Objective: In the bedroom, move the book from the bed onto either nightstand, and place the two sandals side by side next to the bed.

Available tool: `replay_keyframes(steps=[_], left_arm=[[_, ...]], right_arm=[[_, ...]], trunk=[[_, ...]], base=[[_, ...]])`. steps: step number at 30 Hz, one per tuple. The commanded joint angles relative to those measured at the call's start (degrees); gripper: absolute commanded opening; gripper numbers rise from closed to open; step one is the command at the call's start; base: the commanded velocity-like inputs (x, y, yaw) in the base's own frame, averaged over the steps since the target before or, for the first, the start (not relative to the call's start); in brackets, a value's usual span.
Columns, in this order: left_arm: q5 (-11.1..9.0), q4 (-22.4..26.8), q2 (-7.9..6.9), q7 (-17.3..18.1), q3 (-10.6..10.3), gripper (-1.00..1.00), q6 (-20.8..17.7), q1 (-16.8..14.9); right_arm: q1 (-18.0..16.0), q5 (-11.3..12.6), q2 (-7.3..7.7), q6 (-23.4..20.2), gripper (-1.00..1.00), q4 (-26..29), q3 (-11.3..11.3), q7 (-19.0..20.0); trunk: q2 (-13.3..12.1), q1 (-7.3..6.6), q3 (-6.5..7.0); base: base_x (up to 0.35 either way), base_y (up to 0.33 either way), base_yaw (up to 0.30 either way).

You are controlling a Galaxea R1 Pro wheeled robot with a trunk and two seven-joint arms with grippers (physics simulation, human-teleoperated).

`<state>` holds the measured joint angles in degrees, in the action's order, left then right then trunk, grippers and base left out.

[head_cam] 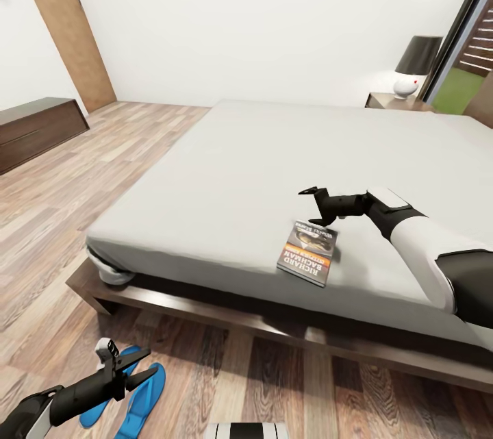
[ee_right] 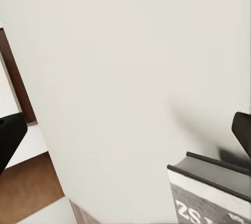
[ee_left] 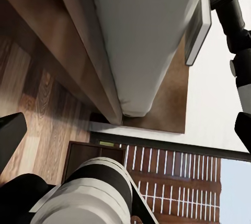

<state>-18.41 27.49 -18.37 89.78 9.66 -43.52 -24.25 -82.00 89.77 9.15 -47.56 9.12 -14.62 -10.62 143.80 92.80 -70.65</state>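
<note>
The book (head_cam: pixel 308 253) lies flat on the pale mattress of the bed (head_cam: pixel 226 179), close to its near edge. Just beyond the book and slightly above the mattress, my right gripper (head_cam: pixel 316 205) hovers open and empty. In the right wrist view the book's corner (ee_right: pixel 209 190) sits low between the spread fingers (ee_right: pixel 9 136). The two blue sandals (head_cam: pixel 145 394) lie close together on the wood floor in front of the bed. My left gripper (head_cam: pixel 142 365) stands open well above them and hides part of them. A nightstand (head_cam: pixel 396 102) stands at the bed's far right corner.
A white lamp with a dark shade (head_cam: pixel 414 66) stands on the nightstand. Against the left wall is a long low dark chest of drawers (head_cam: pixel 38 129), with a brown door (head_cam: pixel 65 21) behind it. The dark bed frame (head_cam: pixel 226 319) juts out low. A dark-framed window (head_cam: pixel 465 48) is at far right.
</note>
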Motion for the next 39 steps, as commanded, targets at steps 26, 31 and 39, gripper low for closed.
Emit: replay_keyframes(steps=[26, 31, 39], left_arm=[[0.12, 0.02, 0.0, 0.22, 0.01, 1.0, -0.69, -0.01], [0.1, 0.02, 0.0, 0.22, 0.01, 1.0, -0.65, -0.01], [0.11, 0.02, -0.07, 0.22, 0.01, 1.0, -0.65, -0.01]], right_arm=[[0.0, 0.23, 0.08, -0.16, 1.0, 0.02, -0.58, -0.54], [0.0, 0.23, 0.08, -0.16, 1.0, 0.03, -0.58, -0.54], [0.0, 0.23, 0.08, -0.16, 1.0, 0.02, -0.58, -0.54]], trunk=[[0.02, -0.02, -0.05], [0.02, -0.02, -0.05], [0.02, -0.02, -0.05]], base=[[-0.008, 0.0, 0.0], [-0.013, 0.005, 0.0], [-0.051, 0.036, 0.0]])
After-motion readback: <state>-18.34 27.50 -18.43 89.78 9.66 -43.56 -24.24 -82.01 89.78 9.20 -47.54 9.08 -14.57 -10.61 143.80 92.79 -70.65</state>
